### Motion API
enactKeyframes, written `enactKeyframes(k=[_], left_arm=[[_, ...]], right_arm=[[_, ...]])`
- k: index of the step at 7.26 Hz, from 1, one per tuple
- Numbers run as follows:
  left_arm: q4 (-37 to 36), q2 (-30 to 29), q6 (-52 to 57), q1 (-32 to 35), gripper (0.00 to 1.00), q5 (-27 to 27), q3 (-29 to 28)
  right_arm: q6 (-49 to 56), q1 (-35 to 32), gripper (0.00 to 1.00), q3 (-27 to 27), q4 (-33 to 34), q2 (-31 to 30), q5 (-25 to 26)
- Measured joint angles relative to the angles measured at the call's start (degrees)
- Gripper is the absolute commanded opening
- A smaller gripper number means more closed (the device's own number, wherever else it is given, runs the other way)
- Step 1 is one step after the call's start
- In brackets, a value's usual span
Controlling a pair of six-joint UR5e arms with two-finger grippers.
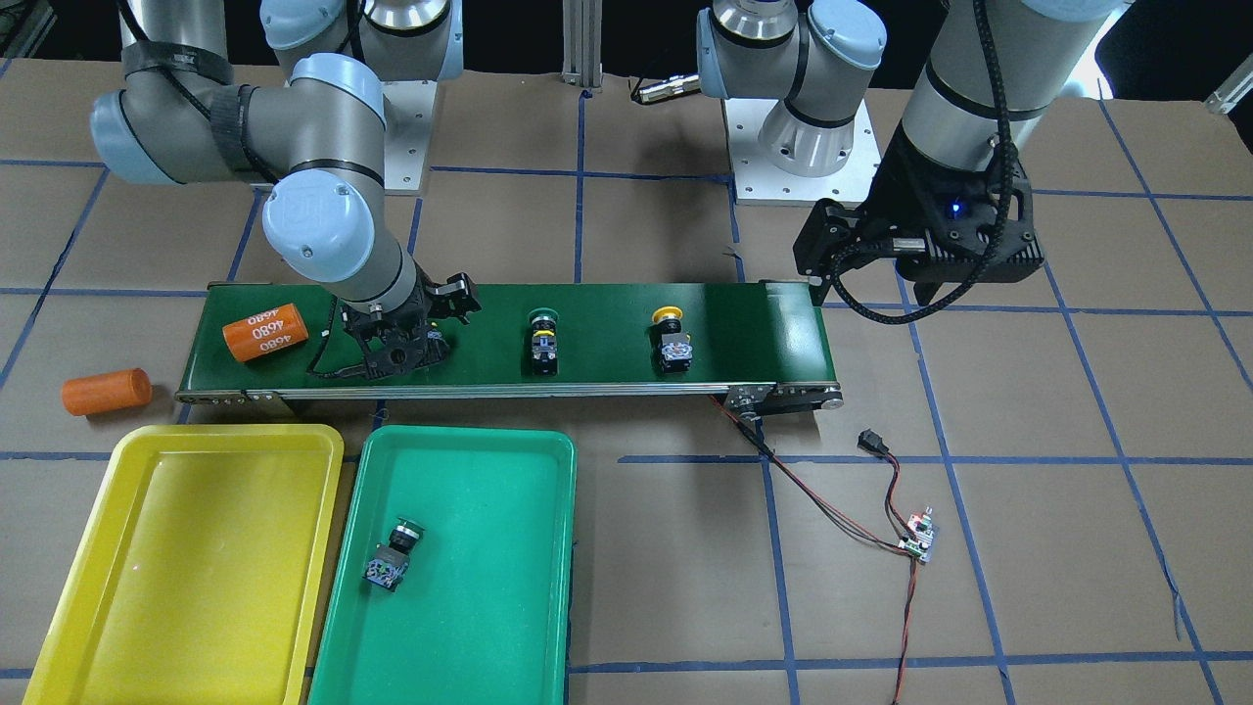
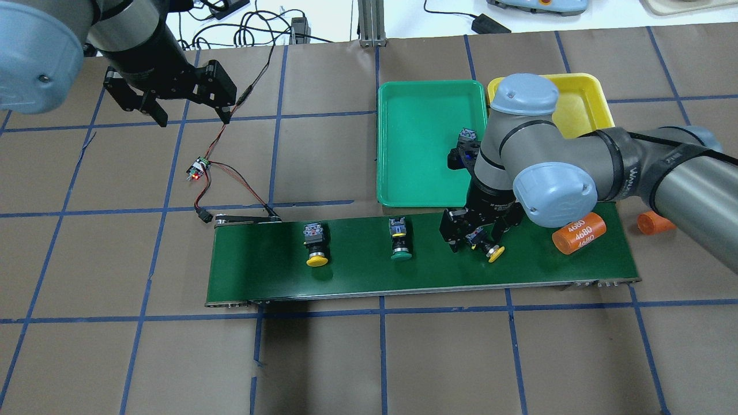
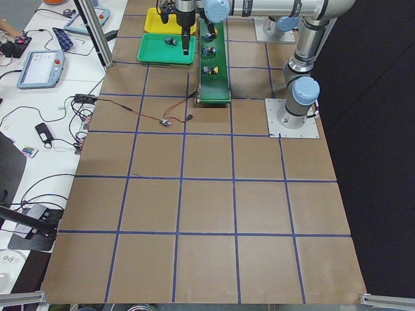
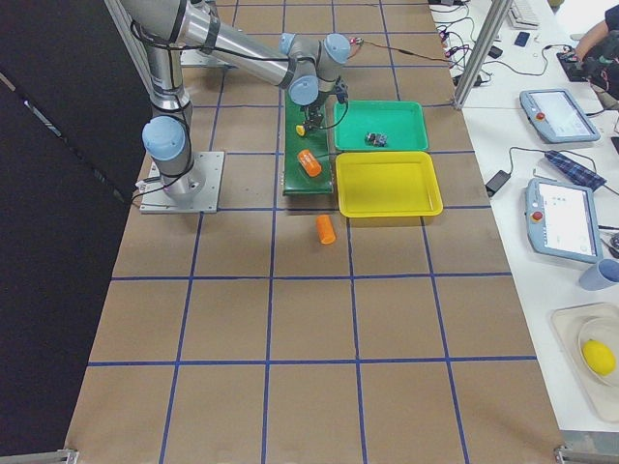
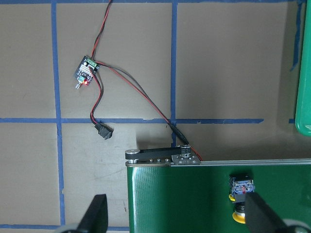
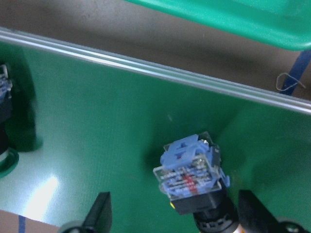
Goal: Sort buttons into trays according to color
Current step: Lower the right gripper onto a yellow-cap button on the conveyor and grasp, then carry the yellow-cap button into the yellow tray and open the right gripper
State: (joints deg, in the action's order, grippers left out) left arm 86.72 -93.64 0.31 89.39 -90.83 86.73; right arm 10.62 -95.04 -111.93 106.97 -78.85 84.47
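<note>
Three buttons sit well spaced along the belt.

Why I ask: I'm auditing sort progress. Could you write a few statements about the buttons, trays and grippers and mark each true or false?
1. The yellow tray holds one button. False: no button is in it.
2. A green button lies in the green tray. True.
3. The right gripper is open, straddling a yellow button on the conveyor belt. True.
4. The left gripper holds a button. False: it is open and holds nothing, above the belt's end.
5. Both orange cylinders lie on the belt. False: one orange cylinder is on it; the other orange cylinder lies on the table.
</note>
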Motion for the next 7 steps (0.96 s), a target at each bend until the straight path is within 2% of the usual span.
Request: enactKeyframes(k=[4,7], left_arm=[[0.5,0.1,-0.3,0.1,1.00,-0.3,-0.7],[0.7,0.3,-0.2,0.0,1.00,-1.0,-0.8]], right_arm=[[-0.9,0.7,0.00,1.0,-0.2,-0.3,2.8],[-3.8,4.0,0.00,8.9,0.4,-0.8,3.0]])
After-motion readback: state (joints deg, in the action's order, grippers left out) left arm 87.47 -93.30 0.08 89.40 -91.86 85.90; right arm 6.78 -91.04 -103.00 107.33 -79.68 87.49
